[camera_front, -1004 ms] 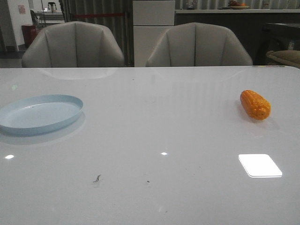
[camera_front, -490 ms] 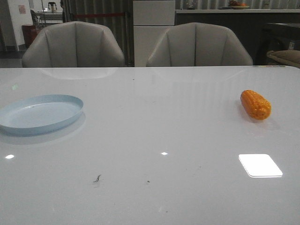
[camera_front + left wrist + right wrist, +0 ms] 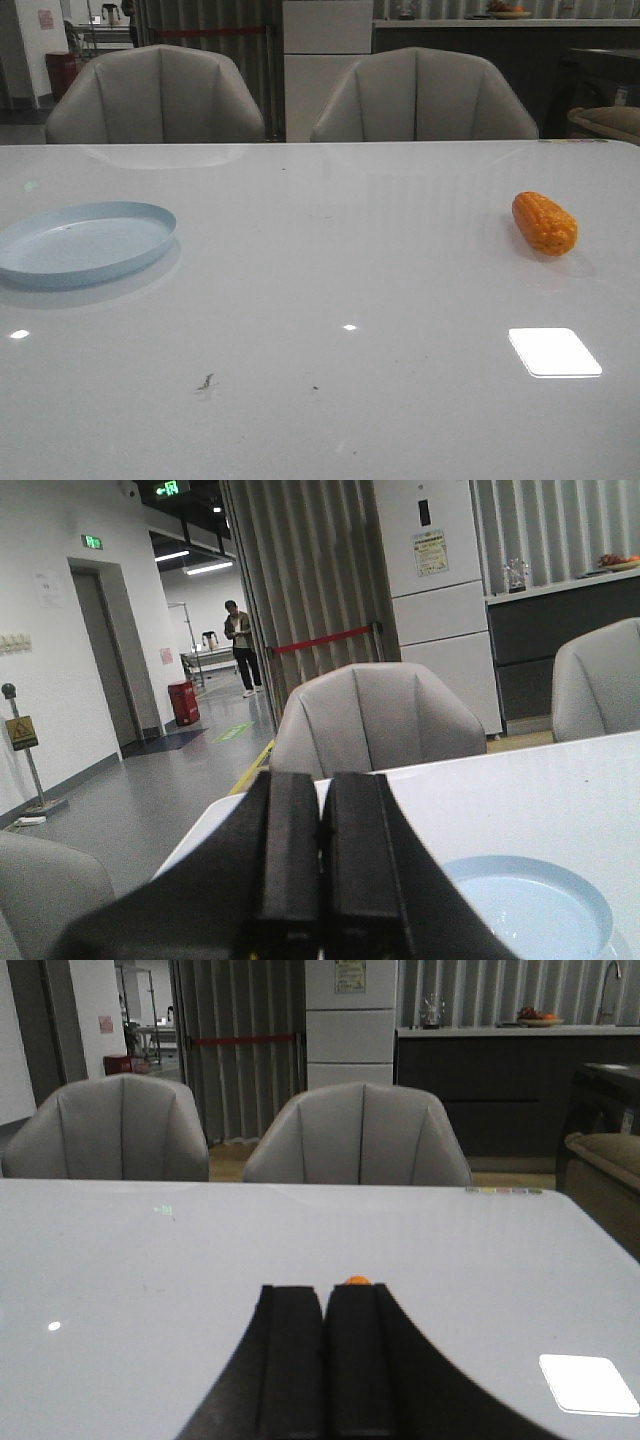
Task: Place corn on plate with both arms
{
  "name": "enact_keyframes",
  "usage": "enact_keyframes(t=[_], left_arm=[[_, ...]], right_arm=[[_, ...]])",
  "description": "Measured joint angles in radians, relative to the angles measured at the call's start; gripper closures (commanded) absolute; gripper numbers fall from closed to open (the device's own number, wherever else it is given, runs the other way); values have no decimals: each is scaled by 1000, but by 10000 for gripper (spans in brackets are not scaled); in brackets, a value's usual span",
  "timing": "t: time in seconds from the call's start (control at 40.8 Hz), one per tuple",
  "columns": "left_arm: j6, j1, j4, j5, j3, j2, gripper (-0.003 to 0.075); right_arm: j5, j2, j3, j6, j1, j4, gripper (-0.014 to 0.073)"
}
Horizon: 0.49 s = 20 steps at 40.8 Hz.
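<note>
The orange-yellow corn (image 3: 545, 222) lies on the white table at the right. The pale-blue plate (image 3: 84, 243) sits empty at the left. Neither arm shows in the front view. In the left wrist view my left gripper (image 3: 320, 790) is shut and empty, with the plate (image 3: 525, 915) on the table just beyond and beside it. In the right wrist view my right gripper (image 3: 323, 1298) is shut and empty. Only a sliver of the corn (image 3: 356, 1281) peeks over its fingertips, farther out on the table.
Two grey chairs (image 3: 157, 95) (image 3: 422, 97) stand behind the table's far edge. A bright light reflection (image 3: 554, 352) lies on the table at the front right. A few small dark specks (image 3: 206, 381) mark the front middle.
</note>
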Motion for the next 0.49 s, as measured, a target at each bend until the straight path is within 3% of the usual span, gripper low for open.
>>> enact_keyframes(t=[0.196, 0.367, 0.441, 0.49], left_arm=[[0, 0, 7, 31, -248, 284, 627], [0, 0, 0, -28, -320, 561, 614], [0, 0, -39, -30, -322, 677, 526], [0, 0, -60, -30, -322, 743, 414]], right_arm=[[-47, 341, -272, 0, 0, -30, 567], [-200, 654, -326, 0, 0, -31, 567], [-214, 761, -326, 0, 0, -31, 534], [-214, 827, -326, 0, 0, -31, 433]])
